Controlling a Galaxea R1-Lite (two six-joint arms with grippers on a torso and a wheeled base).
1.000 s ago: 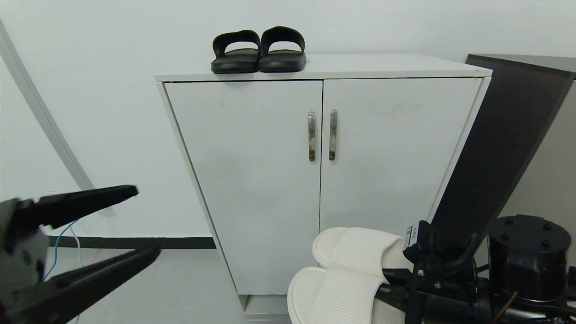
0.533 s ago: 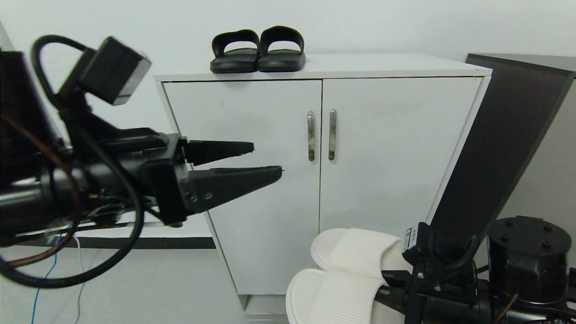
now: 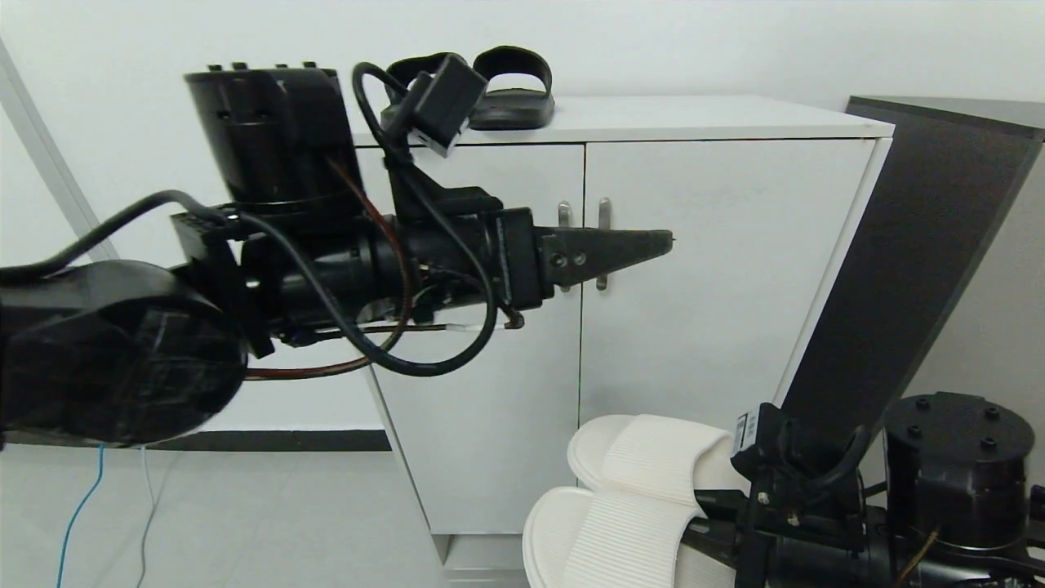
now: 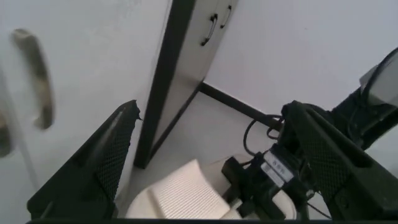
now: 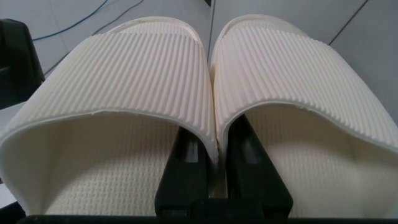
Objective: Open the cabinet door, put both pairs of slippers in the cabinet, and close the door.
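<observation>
The white cabinet (image 3: 718, 269) stands with both doors closed. A pair of black slippers (image 3: 513, 90) rests on its top, partly hidden behind my left arm. My left gripper (image 3: 665, 239) is level with the two metal handles (image 3: 604, 214), its tip in front of the right door. In the left wrist view it (image 4: 212, 109) is open, with one handle (image 4: 34, 78) beside a finger. My right gripper (image 5: 211, 180) is shut on the white slippers (image 5: 143, 81), pinching their inner sides together. It holds the white slippers (image 3: 629, 490) low before the right door.
A dark panel (image 3: 898, 269) leans along the cabinet's right side. A blue cable (image 3: 82, 506) lies on the grey floor at the left. A white wall with a black skirting strip (image 3: 269, 441) runs behind.
My left arm has risen from the lower left and swung right, bringing its gripper up to the door handles. The right arm and the white slippers have stayed put.
</observation>
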